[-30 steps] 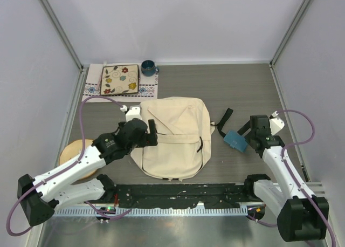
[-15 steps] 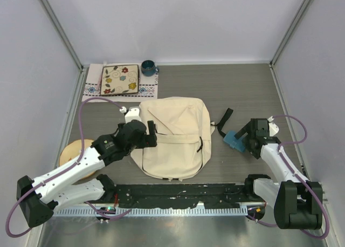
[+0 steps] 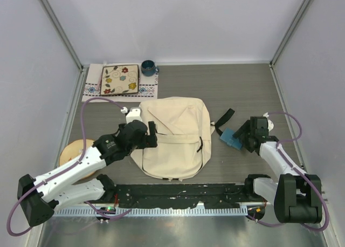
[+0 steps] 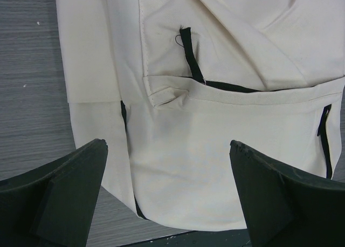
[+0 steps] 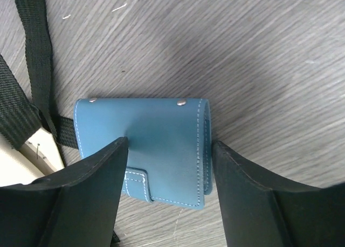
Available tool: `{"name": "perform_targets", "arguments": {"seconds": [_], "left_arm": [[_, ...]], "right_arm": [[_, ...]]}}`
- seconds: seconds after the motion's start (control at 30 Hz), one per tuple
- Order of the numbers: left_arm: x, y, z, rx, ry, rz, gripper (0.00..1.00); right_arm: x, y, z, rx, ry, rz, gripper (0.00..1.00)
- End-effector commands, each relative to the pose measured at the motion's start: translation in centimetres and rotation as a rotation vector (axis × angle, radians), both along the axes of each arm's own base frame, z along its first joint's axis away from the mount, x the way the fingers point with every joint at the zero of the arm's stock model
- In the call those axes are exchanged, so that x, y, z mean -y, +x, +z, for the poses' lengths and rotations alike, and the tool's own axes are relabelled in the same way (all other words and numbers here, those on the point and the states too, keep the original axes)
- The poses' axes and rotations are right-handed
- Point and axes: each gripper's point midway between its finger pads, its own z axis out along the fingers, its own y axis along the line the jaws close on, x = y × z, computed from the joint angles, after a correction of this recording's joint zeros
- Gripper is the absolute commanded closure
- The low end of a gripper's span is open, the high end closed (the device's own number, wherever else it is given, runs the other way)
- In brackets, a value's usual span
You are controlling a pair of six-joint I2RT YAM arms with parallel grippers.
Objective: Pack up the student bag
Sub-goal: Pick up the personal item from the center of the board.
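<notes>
Right claw lowered astride blue wallet (left claw wide)

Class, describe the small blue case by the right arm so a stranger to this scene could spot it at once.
Find the big cream student bag at centre and look just right of it, beside its black strap. There, at the right gripper, lies a flat blue case; unlike the darker mug at the far edge, it has white stitching and two metal studs.

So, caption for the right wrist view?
Right gripper, jaws apart, over a small blue leather wallet on a grey table.
</notes>
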Motion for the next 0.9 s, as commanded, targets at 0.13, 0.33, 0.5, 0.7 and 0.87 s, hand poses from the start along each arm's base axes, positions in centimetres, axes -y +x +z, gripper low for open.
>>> {"name": "perform_targets", "arguments": {"seconds": [0.13, 0.33, 0.5, 0.7, 0.87], "left_arm": [[0.5, 0.4, 0.0, 0.006, -0.016, -0.004, 0.0], [0.5, 0.4, -0.1, 0.004, -0.021, -0.001, 0.0], [0.5, 0.3, -0.1, 0.002, -0.022, -0.001, 0.0], [0.6, 0.3, 0.0, 0.002, -0.026, -0.002, 0.0], [0.7, 0.3, 0.3, 0.01, -0.036, -0.002, 0.0]], "right_arm": [[-1.2, 0.2, -0.6, 0.015, 0.049, 0.059, 0.49], [-1.1, 0.4, 0.1, 0.045, 0.043, 0.061, 0.69], [-1.3, 0.5, 0.7, 0.068, 0.048, 0.067, 0.81], [-1.6, 0.7, 1.2, 0.089, 0.062, 0.078, 0.97], [-1.7, 1.0, 2.3, 0.128, 0.068, 0.083, 0.99]]}}
